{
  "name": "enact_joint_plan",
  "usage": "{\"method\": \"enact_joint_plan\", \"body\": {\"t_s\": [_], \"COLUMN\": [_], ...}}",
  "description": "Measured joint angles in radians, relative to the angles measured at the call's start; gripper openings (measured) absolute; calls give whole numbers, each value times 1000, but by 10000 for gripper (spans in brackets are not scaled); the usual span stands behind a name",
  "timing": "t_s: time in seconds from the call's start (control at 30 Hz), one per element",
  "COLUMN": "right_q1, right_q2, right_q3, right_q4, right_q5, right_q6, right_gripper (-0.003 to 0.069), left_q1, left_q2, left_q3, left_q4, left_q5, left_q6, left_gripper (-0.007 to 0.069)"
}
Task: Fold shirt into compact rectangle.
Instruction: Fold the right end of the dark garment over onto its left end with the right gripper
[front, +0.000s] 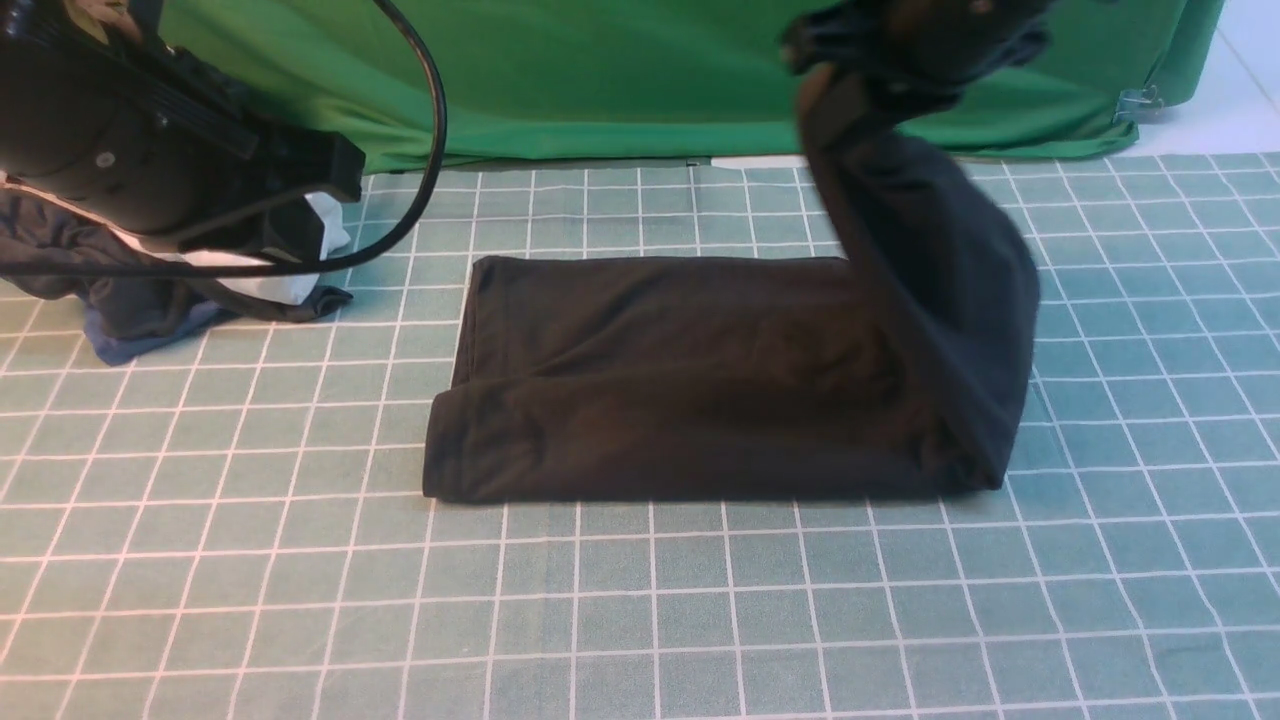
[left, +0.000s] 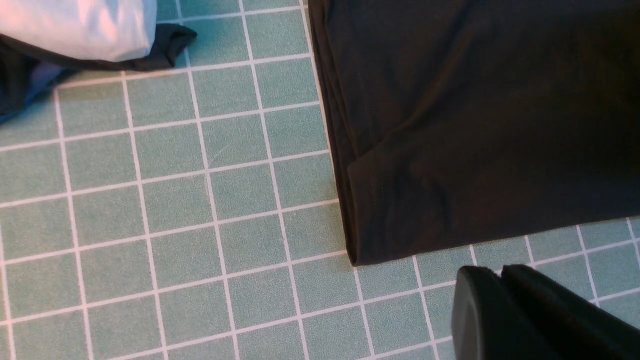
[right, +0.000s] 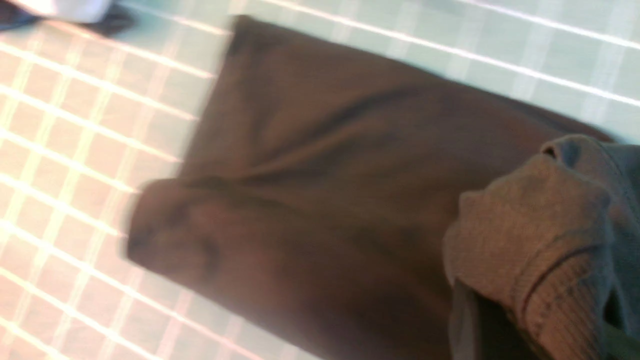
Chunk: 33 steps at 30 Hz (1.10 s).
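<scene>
One black shirt lies in the middle of the counter, which is covered by a pale green mat with a white grid. Most of the shirt is folded into a flat, layered band running across the counter, with its left end squared off and a rolled fold along the near edge. Its right end is not flat. It rises in a steep, draped column from the near right corner up to the right gripper at the top of the front view.

Two grippers are in play. The right gripper is clamped on that raised end of the shirt, with ribbed cloth bunched around it in its own wrist view; the jaws themselves are hidden by fabric. The left gripper has its two black fingers pressed together with nothing between them. It hangs above bare mat just beside the near left corner of the shirt, without touching it.

At the far left of the counter, well apart from the shirt, sits one small heap of other clothing. It has a white garment on top, a dark grey garment beneath, and a bit of blue cloth showing at the near edge. The left arm and its looping black cable partly cover the heap.

A green backdrop cloth hangs behind the counter, with one metal clip at its right end.
</scene>
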Motion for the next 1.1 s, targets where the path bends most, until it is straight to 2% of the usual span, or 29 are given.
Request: {"method": "enact_joint_plan", "body": {"t_s": [0.33,0.67,0.77,0.9,0.93,0.97,1.0,1.03,1.1], "right_q1": [148,277,316,362,380,381,391,392,395], "right_q2": [87,220,261,308,321,322,325,325,319], "right_q3": [0,0,0,0,0,0,0,0,-1], "right_q4": [82,120,133,146,152,152,154,155,156], "right_q5": [-149,-219,-240,-259,-269,-270,-272,-272,-260], "right_q6": [35,66,71,73,74,74,75,75,69], "right_gripper": [30,30,50,172,283,296,389,402,544], "left_q1": [0,0,0,0,0,0,0,0,0], "left_q2": [0,0,0,0,0,0,0,0,0], "left_q3": [0,0,0,0,0,0,0,0,0], "left_q4": [5,19,22,26,29,31,40,42,66], "left_q5": [0,-2,4,17,21,22,23,23,30], "left_q6": [0,1,2,3,3,3,3,3,3], "left_gripper": [6,6,6,6,6,6,6,6,6]}}
